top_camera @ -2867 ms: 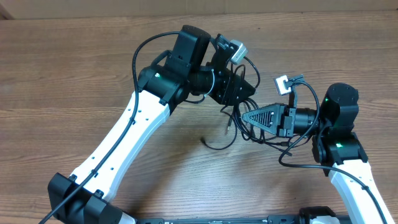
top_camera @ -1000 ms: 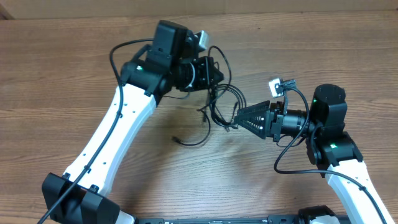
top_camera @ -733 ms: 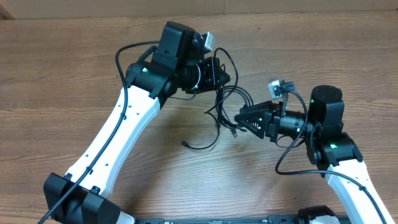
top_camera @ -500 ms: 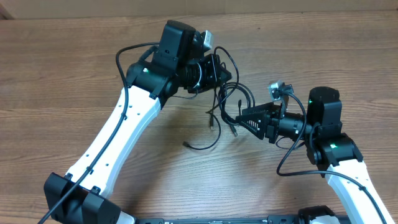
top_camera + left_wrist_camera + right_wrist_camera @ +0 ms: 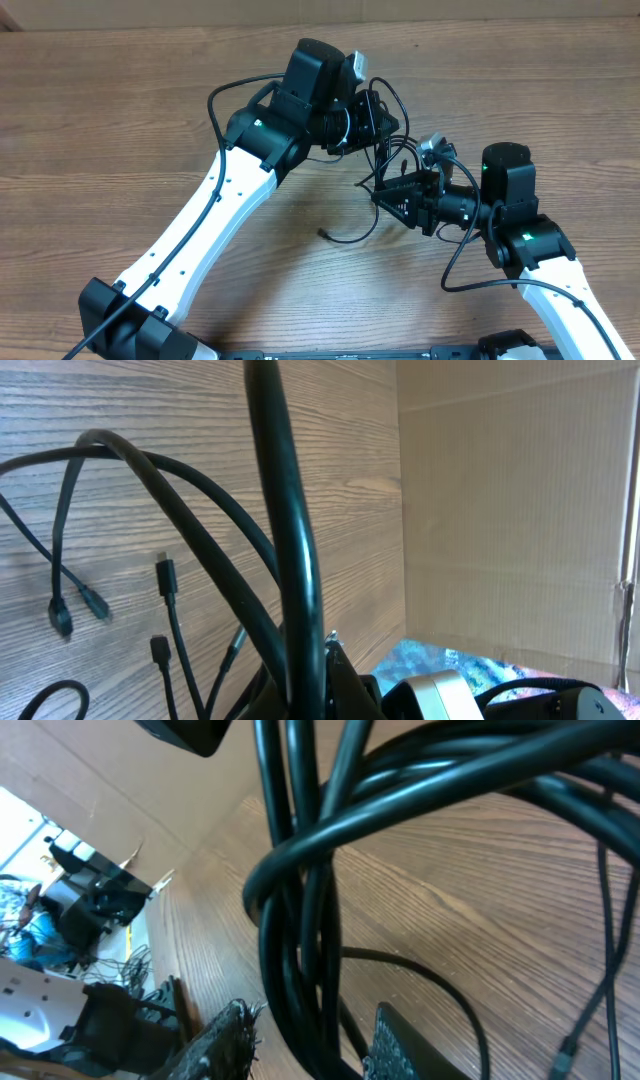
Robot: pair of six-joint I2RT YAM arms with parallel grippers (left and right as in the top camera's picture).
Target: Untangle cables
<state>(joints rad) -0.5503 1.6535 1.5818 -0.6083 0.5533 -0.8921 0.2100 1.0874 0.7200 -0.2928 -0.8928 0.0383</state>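
Over the middle of the wooden tabletop point(image 5: 120, 120), a little to the right, the left gripper point(image 5: 378, 122) is clenched on the cables point(image 5: 300, 900). They hang from it in a black tangle above the wood. Just on the near side, the right gripper point(image 5: 390, 197) points left into that tangle. Its fingers point(image 5: 225, 1040) are spread on either side of a knotted bunch of strands, and I can't see them pinching it. One strand drops and curls off to the left, its loose end point(image 5: 323, 233) down by the wood. In the left wrist view, several small plugs point(image 5: 165, 572) dangle beyond the gripped strand.
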